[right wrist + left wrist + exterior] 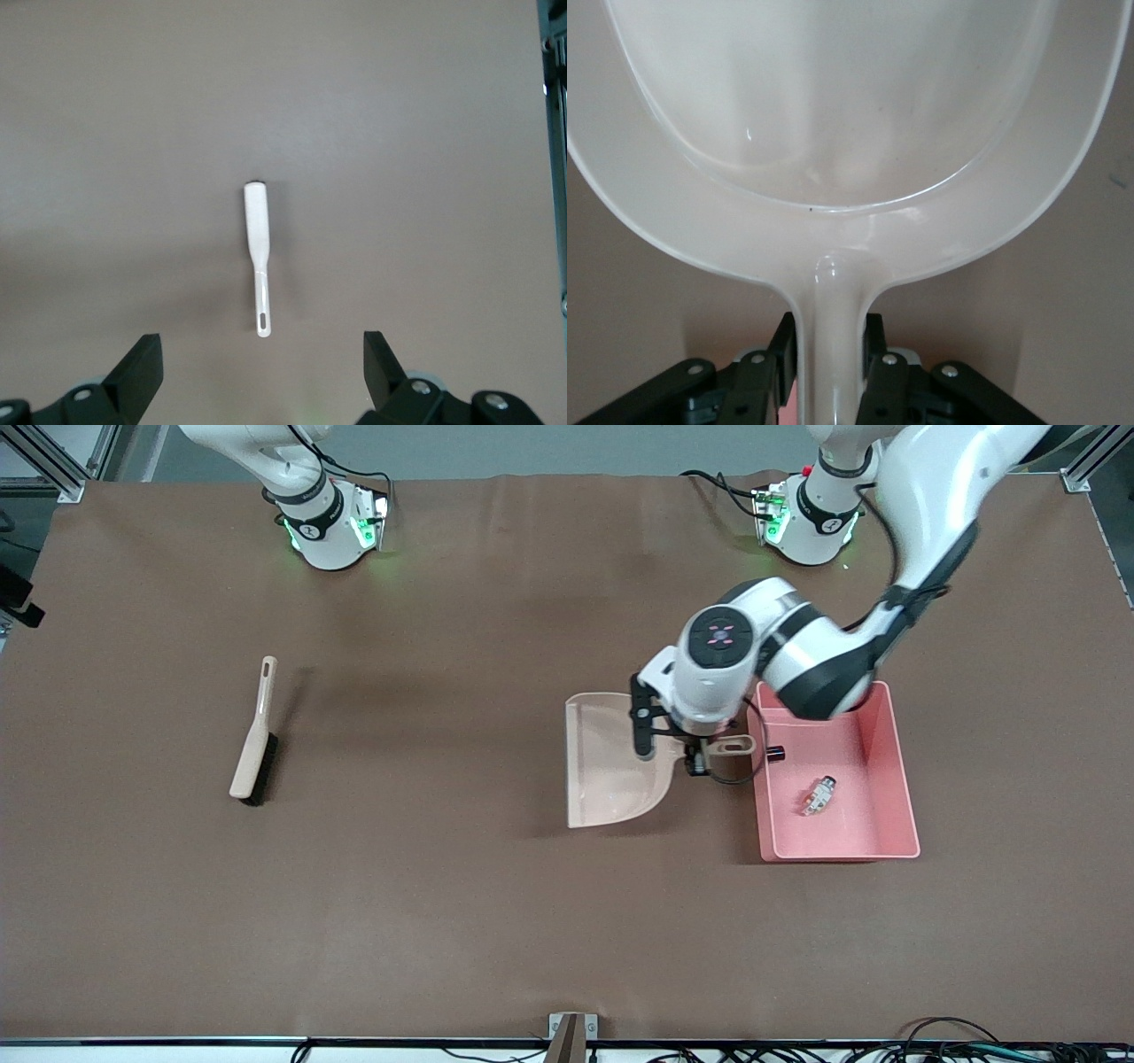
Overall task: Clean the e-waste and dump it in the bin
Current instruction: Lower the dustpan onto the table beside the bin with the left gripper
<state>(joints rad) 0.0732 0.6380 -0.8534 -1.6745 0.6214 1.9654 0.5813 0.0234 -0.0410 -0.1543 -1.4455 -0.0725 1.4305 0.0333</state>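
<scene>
Lowest in the front view sat the bin (893, 779), toward the left arm's end of the table, and both pieces of e-waste already lay inside it: the white-grey part (819, 794) on its floor and the black block (776, 754) by the wall that faces the dustpan (607, 771). With the bin as landmark, the dustpan was held in the air just beside it, toward the right arm's end, handle (733, 745) pointing at the bin and open mouth pointing away, so its long axis ran along the table's length. The pan looked empty in the left wrist view.

The left gripper (695, 757) sat at that handle, right beside the bin wall. In the left wrist view its fingers (782, 350) stood on either side of the handle (835, 345), against it or nearly so; I judged it pinching the handle rather than clear of it.

The brush (255, 735) lay well apart from the bin, toward the right arm's end, long axis roughly toward the bases. The right gripper (261, 372) hung high above it, fingers spread wide, waiting.

Dumping appeared done; what remained, I judged, was letting go of the dustpan, with the left arm the only one near it.
</scene>
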